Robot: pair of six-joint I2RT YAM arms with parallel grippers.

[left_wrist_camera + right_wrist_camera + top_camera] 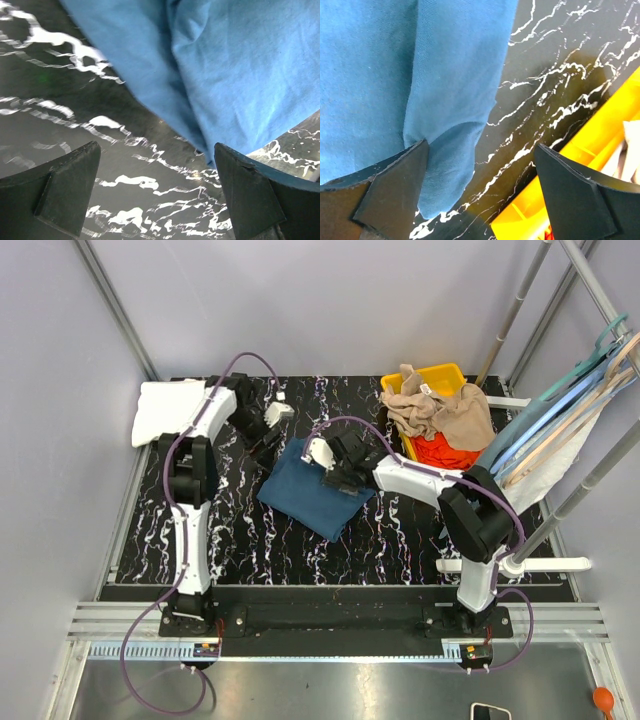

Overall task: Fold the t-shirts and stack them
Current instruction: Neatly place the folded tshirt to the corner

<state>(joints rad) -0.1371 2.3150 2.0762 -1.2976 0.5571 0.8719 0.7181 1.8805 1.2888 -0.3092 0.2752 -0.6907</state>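
Lying folded into a rough rectangle near the middle of the black marbled bench (230,530), the teal-blue t-shirt (315,490) sits between the two arms, turned at an angle to the bench edges. The left gripper (268,458) stands just off the shirt's far-left corner. In its wrist view its fingers (70,185) are spread wide with only bare bench between them, and the shirt's edge (225,65) runs ahead of them, one corner ending close to one fingertip.

The right gripper (335,478) is over the shirt's far-right edge. Its jaws are also wide and clamp nothing. In its wrist view a folded lip of the shirt (395,75) hangs down against the inner face of one finger (395,190), while the other finger is over bare bench beside the yellow bin (600,130).

A white t-shirt (165,410) lies at the bench's far-left corner. In the yellow bin at the far-right corner, tan t-shirts (440,410) are heaped over a red-orange t-shirt (445,452). Clothes hangers (560,410) hang off the right edge.
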